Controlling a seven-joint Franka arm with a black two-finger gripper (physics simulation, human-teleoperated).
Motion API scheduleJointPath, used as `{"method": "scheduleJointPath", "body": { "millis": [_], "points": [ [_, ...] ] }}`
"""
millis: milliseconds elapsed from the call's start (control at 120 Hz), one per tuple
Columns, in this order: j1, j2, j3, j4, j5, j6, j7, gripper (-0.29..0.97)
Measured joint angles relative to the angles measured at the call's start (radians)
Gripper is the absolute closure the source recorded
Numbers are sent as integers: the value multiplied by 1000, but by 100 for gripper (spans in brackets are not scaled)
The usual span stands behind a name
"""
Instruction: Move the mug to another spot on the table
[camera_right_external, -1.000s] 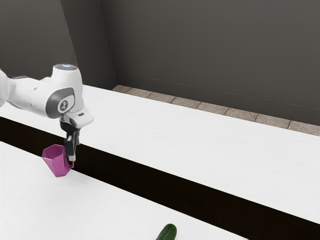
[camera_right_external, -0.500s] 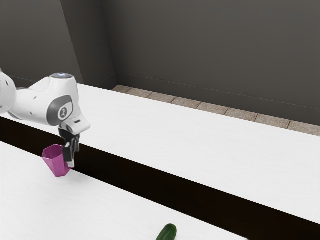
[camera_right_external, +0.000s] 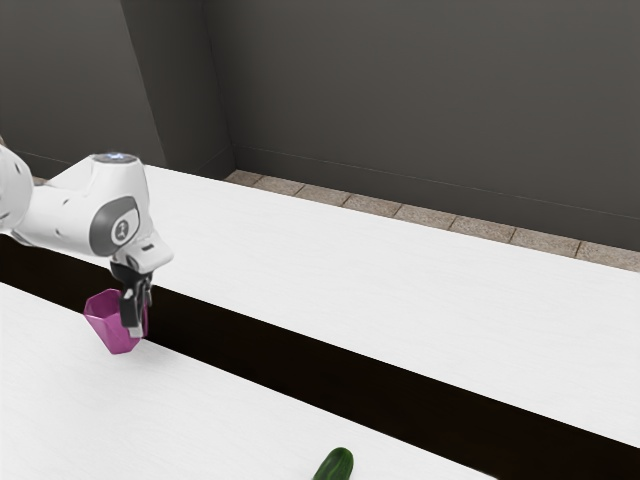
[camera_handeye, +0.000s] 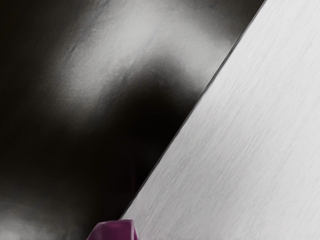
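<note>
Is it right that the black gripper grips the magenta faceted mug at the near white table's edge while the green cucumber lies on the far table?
Not quite: the exterior view shows the green cucumber on the near white table, the same one as the magenta faceted mug, not the far table. The black gripper does grip the mug at that table's edge.

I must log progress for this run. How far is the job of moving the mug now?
Done: the claw seems shut on the mug at its rim. In hand: the mug still stands upright at the table edge by the dark gap, not yet lifted. Left: carry it to a new spot, set it down, open the claw.
</note>
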Motion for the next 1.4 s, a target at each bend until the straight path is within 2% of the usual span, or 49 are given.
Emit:
{"method": "scheduleJointPath", "body": {
  "millis": [350, 433, 608, 833, 1167, 1400],
  "points": [
    [3, 34, 0, 0, 1, 18, 4, 2],
    [6, 36, 0, 0, 0, 23, 4, 11],
    [7, 36, 0, 0, 0, 28, 5, 41],
    [6, 36, 0, 0, 8, 42, 1, 54],
    [-29, 20, -4, 48, 149, -3, -55, 68],
    [-120, -8, -6, 90, 269, -38, -125, 74]
  ]
}}
